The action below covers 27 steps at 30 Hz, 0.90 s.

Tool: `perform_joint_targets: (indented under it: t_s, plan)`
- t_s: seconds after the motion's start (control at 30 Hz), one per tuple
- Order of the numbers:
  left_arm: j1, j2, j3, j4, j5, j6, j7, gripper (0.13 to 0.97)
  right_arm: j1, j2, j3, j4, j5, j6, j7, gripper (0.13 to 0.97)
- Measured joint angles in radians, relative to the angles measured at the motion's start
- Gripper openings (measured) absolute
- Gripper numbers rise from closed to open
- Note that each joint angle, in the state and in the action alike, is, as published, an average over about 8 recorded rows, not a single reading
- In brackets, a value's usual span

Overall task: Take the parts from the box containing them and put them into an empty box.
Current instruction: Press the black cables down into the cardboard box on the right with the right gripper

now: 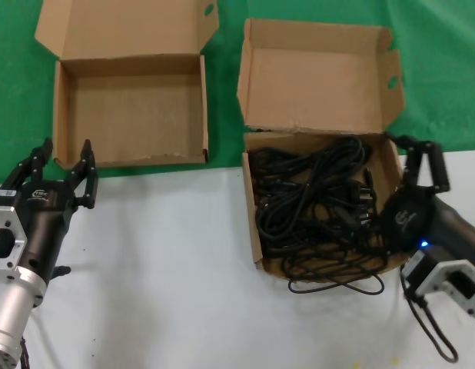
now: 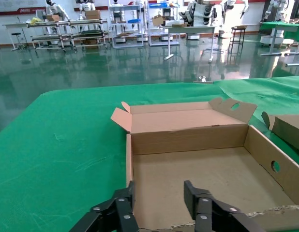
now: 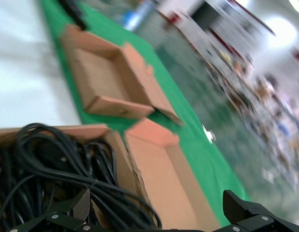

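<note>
The right gripper is hovering with its jaws spread wide and empty over the right wall of the full box, which is sitting at the far edge of the white surface. The cords are lying tangled inside, one loop spilling over the torn near rim. To do this step well, the gripper probably ought to be coming down over one bundle near the middle, closing on several strands together, and lifting slowly so neighbours are not dragged out. The left gripper is waiting, fingers apart and holding nothing, at the near left corner of the empty box, which is resting farther back on the green cloth with nothing inside.
</note>
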Motion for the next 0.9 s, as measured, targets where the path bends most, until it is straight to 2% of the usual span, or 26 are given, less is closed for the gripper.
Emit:
perform_joint_targets:
  t_s: [0.13, 0.2, 0.37, 0.53, 0.73, 0.9]
  plan:
    - [0.0, 0.0, 0.0, 0.0, 0.0, 0.0, 0.0, 0.403, 0.027, 0.019, -0.017, -0.006, -0.006, -0.066, -0.172, 0.966]
    - [0.0, 0.0, 0.0, 0.0, 0.0, 0.0, 0.0, 0.384, 0.045, 0.036, -0.037, -0.012, -0.014, -0.085, -0.242, 0.966]
    - [0.0, 0.0, 0.0, 0.0, 0.0, 0.0, 0.0, 0.29, 0.104, 0.079, -0.105, -0.036, -0.056, -0.104, -0.348, 0.966]
    - [0.0, 0.0, 0.0, 0.0, 0.0, 0.0, 0.0, 0.231, 0.17, 0.116, -0.179, -0.067, -0.124, -0.095, -0.364, 0.966]
    - [0.0, 0.0, 0.0, 0.0, 0.0, 0.0, 0.0, 0.166, 0.235, 0.15, -0.25, -0.097, -0.203, -0.07, -0.318, 0.965]
    - [0.0, 0.0, 0.0, 0.0, 0.0, 0.0, 0.0, 0.163, 0.275, 0.163, -0.292, -0.122, -0.241, -0.051, -0.277, 0.962]
